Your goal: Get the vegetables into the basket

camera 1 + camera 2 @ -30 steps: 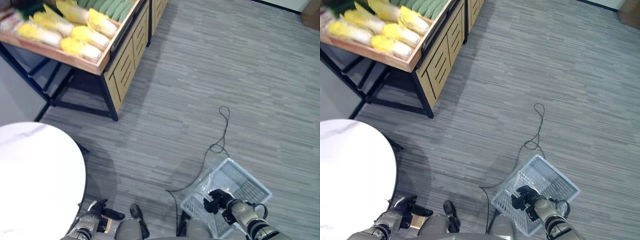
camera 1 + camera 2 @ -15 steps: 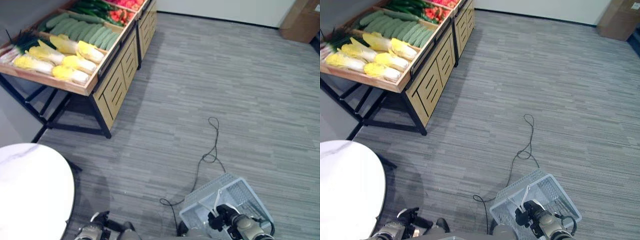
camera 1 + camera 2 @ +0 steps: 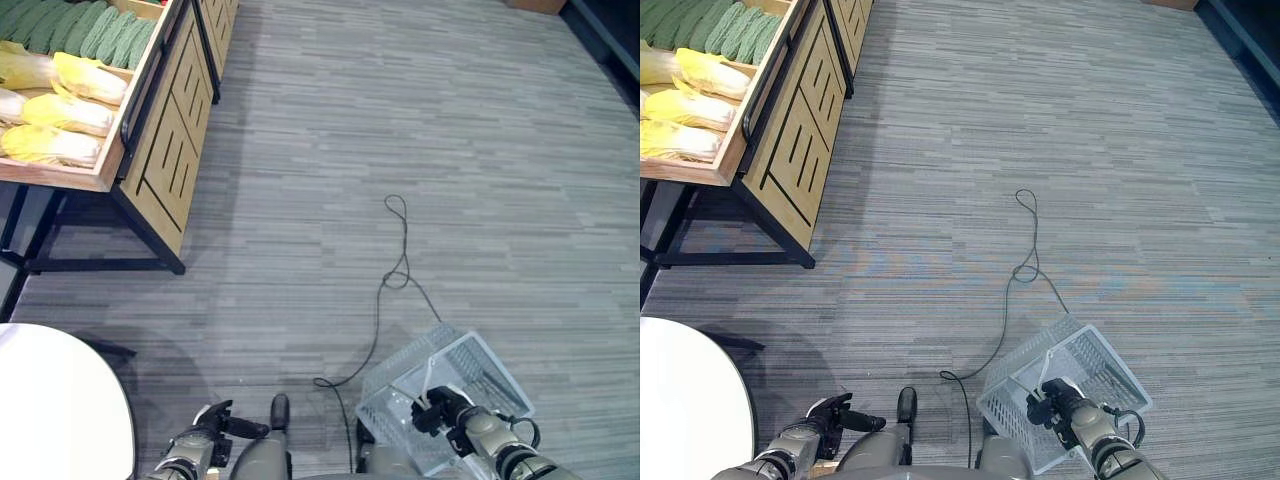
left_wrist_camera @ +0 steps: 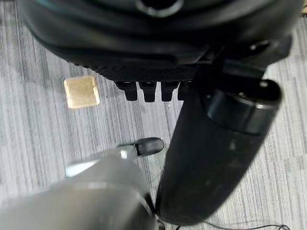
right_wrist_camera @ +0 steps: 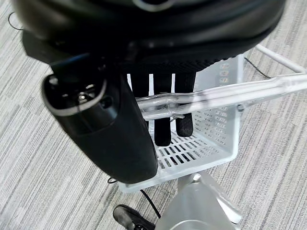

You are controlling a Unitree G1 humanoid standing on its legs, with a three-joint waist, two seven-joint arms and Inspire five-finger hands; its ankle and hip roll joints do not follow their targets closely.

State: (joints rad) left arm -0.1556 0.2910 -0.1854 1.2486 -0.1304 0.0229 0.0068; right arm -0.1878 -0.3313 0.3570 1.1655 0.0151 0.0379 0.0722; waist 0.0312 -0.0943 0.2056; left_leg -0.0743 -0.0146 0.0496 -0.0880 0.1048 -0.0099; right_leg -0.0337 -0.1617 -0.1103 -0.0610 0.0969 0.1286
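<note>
A white plastic basket hangs low at my right side above the floor, nothing showing inside it. My right hand is shut on its handle, the fingers curled over the bar in the right wrist view. Pale yellow cabbages and green cucumbers lie in a wooden produce stand far off at the upper left. My left hand hangs low at my left side with its fingers open, holding nothing.
A round white table fills the lower left corner, close to my left hand. Grey striped carpet stretches between me and the stand. A small tan square lies on the floor below the left hand.
The camera has swung, so the produce stand has slid to the upper left edge and the table shows less. The basket stays in my right hand; my left hand stays low.
</note>
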